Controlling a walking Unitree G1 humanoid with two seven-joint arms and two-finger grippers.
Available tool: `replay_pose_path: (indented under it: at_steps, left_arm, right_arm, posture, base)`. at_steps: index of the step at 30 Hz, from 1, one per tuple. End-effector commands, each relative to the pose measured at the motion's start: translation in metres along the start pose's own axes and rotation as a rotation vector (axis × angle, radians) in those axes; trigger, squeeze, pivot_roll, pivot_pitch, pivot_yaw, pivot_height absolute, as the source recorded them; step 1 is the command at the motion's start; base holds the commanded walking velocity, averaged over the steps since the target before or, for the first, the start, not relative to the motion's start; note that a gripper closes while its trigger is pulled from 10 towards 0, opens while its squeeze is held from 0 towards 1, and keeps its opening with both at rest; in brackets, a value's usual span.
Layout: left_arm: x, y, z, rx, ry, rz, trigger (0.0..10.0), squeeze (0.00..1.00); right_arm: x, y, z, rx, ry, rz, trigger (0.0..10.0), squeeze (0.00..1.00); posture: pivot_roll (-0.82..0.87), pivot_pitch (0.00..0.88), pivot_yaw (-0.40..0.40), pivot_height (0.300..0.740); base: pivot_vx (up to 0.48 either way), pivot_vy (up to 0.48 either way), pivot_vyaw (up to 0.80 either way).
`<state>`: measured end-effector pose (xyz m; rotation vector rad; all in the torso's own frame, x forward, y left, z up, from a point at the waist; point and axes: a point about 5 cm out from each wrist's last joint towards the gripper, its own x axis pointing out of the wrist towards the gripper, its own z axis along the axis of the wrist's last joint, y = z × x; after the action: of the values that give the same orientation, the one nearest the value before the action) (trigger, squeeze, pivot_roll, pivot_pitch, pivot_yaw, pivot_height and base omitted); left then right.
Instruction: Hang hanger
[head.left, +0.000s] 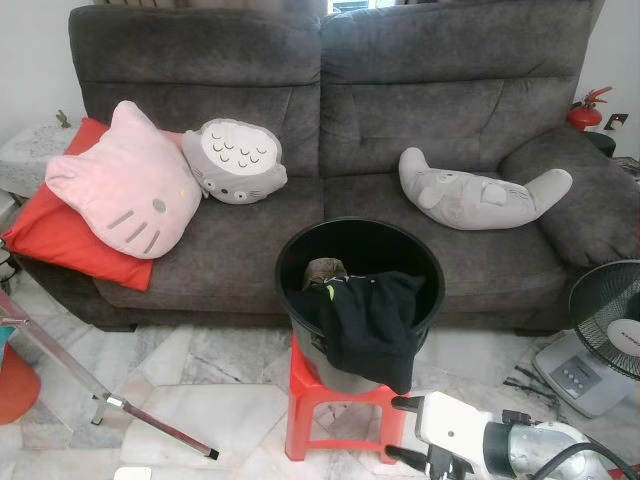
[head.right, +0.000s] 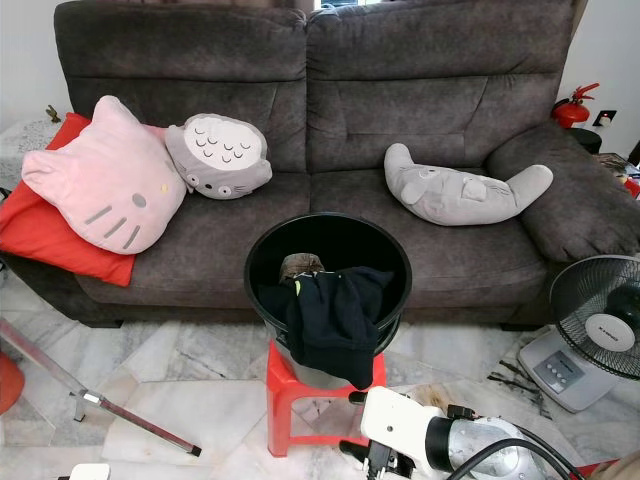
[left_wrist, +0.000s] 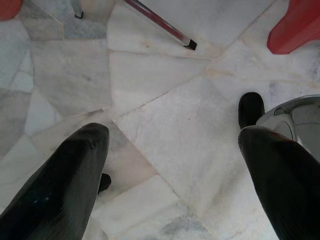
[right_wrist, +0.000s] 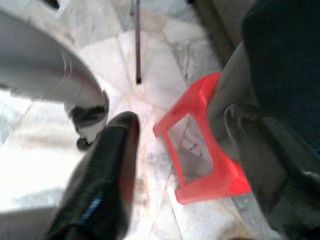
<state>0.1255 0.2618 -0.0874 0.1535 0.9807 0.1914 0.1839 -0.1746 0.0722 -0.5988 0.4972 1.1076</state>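
Reaching with the right gripper (right_wrist: 180, 150), fingers spread wide and empty, should target the black garment (head.left: 370, 325) draped over the round black plastic bucket (head.left: 296, 262); left gripper (left_wrist: 172, 165) likewise spread.

It was a home's living room. A dark grey fabric sofa (head.left: 330, 150) stood along the wall, strewn with a pink cat-face cushion (head.left: 125, 180), a red pillow (head.left: 55, 225) and grey plush toys (head.left: 235, 160). The floor was pale marble tile (head.left: 215, 385). A black laundry bucket (head.left: 300, 262) with dark clothing (head.left: 370, 320) sat on a red plastic stool (head.left: 300, 405), and an electric fan (head.left: 610, 320) stood nearby.
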Motion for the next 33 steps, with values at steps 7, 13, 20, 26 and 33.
replay_pose_path:
  at_steps: [7, 13, 20, 26, 33]
  left_arm:
    - [-0.001, 0.002, -0.004, 0.008, 0.008, 0.0, 10.0, 0.0]
    - [-0.002, 0.002, -0.005, 0.003, 0.007, 0.0, 10.0, 0.0]
    - [-0.002, 0.002, -0.006, 0.0, 0.009, 0.001, 10.0, 0.0]
    - [-0.002, 0.002, -0.006, -0.002, 0.012, 0.0, 10.0, 0.0]
    - [-0.002, 0.002, -0.006, -0.001, 0.013, -0.001, 10.0, 0.0]
  right_arm:
    - [0.009, 0.001, -0.025, -0.17, 0.207, -0.029, 10.0, 1.0]
    - [0.016, -0.018, -0.04, -0.429, 0.329, -0.219, 10.0, 0.0]
    - [0.02, -0.018, -0.031, -0.518, 0.261, -0.32, 10.0, 0.0]
    - [0.025, -0.013, -0.027, -0.507, 0.172, -0.374, 10.0, 0.0]
    - [0.024, -0.012, -0.026, -0.552, 0.104, -0.448, 10.0, 0.0]
  posture:
    - [-0.04, 0.0, 0.037, 0.74]
    - [-0.04, 0.0, 0.03, 0.74]
    - [-0.04, 0.0, 0.029, 0.74]
    - [-0.04, 0.0, 0.025, 0.74]
    - [-0.05, 0.0, 0.029, 0.74]
  base:
    - [0.0, 0.0, 0.0]
    - [0.0, 0.0, 0.0]
    - [0.0, 0.0, 0.0]
    - [0.0, 0.0, 0.0]
    - [0.0, 0.0, 0.0]
